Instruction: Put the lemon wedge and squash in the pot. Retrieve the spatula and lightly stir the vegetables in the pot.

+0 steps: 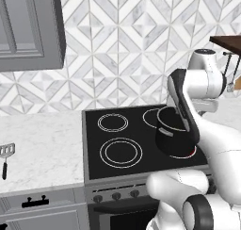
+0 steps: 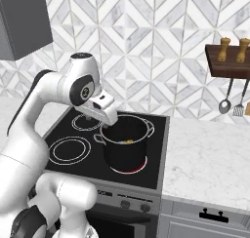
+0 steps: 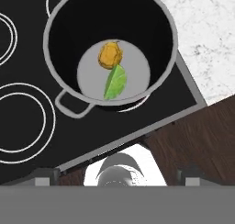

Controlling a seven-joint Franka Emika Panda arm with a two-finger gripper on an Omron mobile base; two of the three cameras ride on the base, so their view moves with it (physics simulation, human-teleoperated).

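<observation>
Both vegetables, squash (image 3: 110, 54) and lemon wedge (image 3: 114, 82), lie in the pot (image 1: 172, 130); the wide-open, empty gripper (image 2: 108, 116) above must reach far left for the spatula (image 1: 6, 158), whose handle points toward the counter's front edge.

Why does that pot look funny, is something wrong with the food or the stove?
Nothing looks spilled or broken. The squash and lemon wedge lie together on the bottom of the pot, which stands upright on the stove. The one oddity: the spatula lies far off on the counter, left of the stove.
</observation>
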